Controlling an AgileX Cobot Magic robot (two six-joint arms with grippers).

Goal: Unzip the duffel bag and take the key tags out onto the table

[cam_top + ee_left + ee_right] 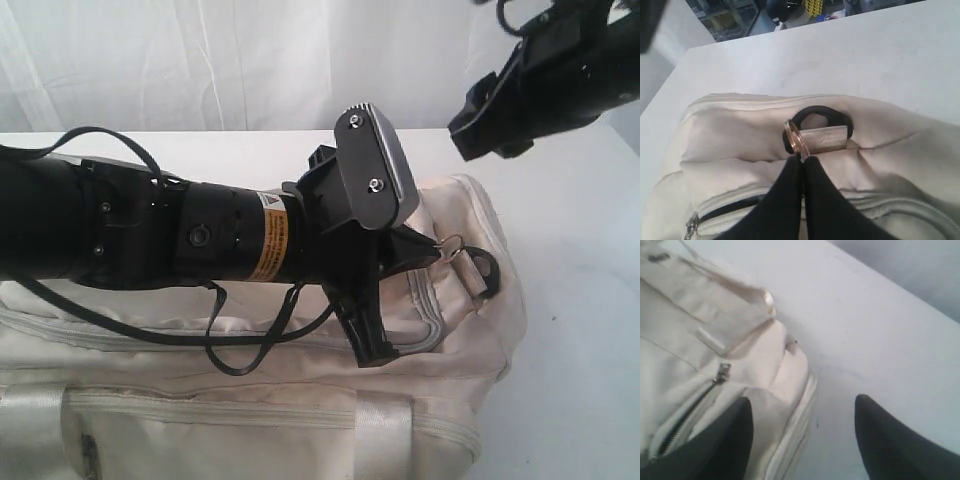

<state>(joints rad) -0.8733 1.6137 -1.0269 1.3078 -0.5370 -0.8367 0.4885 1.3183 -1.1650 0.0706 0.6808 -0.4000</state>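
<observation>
**Item:** duffel bag point(200, 440), cream fabric, lying on its side along the white counter point(865, 60). It fills the near half of the exterior view.

**Contents:** key tags are not in view, so count them as inside the bag.

**Fittings, end panel:** black D-ring point(822, 112) on a webbing tab point(827, 139), with a metal ring point(792, 136) just beside it.

**Zip:** grey zip point(690, 410) with a short dark gap behind its pull point(722, 372). The rest of the track looks closed.

**Left hand point(802, 162):** fingers pressed together, tips at the lower edge of the metal ring. You cannot tell whether the ring or a fold of fabric is pinched between them. Its arm lies across the top of the bag.

**Right hand point(804, 400):** fingers wide apart and holding nothing. It is raised over the bag's far end corner and the bare counter beside it.

**Step in hand, as a judgement:** unzipping, barely started. The opening is too small to reach through.

**Next move calls for:**
- Bring your right hand down onto the zip pull, which is small and lies flat, so line up closely before closing.
- Draw the pull along the track while your left hand steadies the end of the bag. The soft fabric is likely to bunch if it is not braced.
- Only then go in for the tags.
</observation>
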